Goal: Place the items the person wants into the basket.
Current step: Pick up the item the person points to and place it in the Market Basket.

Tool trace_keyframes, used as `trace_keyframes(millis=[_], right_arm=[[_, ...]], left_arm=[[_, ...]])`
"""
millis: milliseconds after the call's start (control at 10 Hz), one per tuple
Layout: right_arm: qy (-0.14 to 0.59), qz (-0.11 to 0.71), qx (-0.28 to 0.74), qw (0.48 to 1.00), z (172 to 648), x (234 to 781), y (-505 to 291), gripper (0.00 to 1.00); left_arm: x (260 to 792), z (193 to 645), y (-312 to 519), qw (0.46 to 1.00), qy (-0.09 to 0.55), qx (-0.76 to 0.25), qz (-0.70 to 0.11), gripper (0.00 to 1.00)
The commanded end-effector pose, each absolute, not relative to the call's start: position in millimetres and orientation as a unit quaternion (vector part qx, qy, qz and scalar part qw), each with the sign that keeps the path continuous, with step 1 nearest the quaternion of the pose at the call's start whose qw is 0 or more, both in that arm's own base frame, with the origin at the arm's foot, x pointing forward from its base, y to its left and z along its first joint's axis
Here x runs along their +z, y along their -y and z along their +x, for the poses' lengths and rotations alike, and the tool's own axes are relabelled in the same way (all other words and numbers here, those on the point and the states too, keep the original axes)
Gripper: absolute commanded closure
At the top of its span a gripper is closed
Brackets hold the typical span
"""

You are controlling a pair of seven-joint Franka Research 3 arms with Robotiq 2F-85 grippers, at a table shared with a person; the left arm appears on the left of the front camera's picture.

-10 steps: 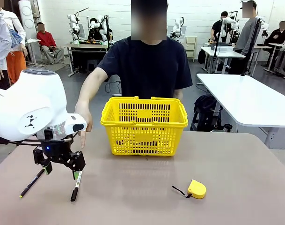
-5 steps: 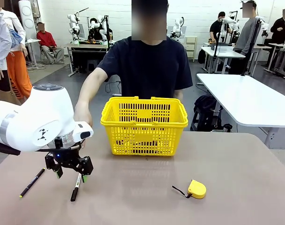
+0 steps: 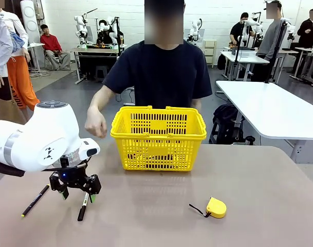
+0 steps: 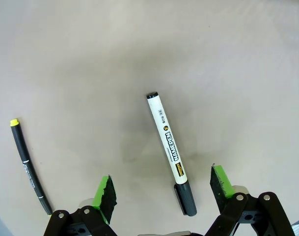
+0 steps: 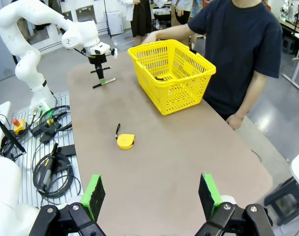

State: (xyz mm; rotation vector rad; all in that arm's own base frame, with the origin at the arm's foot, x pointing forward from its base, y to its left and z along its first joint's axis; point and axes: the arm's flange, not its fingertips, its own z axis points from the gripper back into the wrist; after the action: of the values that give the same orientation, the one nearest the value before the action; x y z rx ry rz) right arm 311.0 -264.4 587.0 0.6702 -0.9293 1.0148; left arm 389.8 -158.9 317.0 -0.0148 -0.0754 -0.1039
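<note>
— Where was your left gripper [image 3: 77,195] at that moment?

— Low over the table [image 3: 156,221], near its left end as I face the person. My fingers were spread wide, closed on nothing, one green pad on each side of the marker [image 4: 171,152]. The marker lay flat on the table between them, its black cap toward my wrist and its white barrel pointing away. I could not tell from the wrist view whether the pads touched the tabletop.

— Anything beside it?

— A thin black pen [image 4: 29,165] with a yellow tip, lying apart from the marker, outside my left finger in the wrist view.

— And the right gripper [image 5: 149,194]?

— Held high, well clear of the table, fingers also wide apart and holding nothing. Below it I saw the yellow tape measure [image 5: 125,140] alone on the table.

— The basket [image 3: 159,138]?

— It stood at the far middle of the table, right in front of the person [image 3: 164,72]. Something dark lay at its bottom, too hidden by the lattice to name. The person's hand [image 3: 96,125] hung loosely closed just beside the basket's left rim, above the table.
</note>
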Motion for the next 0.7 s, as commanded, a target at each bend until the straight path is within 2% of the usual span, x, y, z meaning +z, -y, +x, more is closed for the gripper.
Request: trace_keyframes(millis=[0,400,500,600], right_arm=[[0.428,0.306,0.463,0.713,312.6,587.7,265.6,0.00],[0.428,0.306,0.463,0.713,312.6,587.7,265.6,0.00],[0.428,0.306,0.463,0.713,312.6,587.7,265.6,0.00],[0.428,0.306,0.463,0.713,312.6,587.7,265.6,0.00]], left_arm=[[305.1,366.2,149.8,0.998,0.048,-0.040,-0.019,0.00],[300.2,367.2,150.3,0.998,0.043,-0.048,-0.023,0.00],[300.3,367.5,150.1,0.997,0.045,-0.054,-0.027,0.34],[300.4,367.2,149.9,0.997,0.046,-0.056,-0.029,0.57]])
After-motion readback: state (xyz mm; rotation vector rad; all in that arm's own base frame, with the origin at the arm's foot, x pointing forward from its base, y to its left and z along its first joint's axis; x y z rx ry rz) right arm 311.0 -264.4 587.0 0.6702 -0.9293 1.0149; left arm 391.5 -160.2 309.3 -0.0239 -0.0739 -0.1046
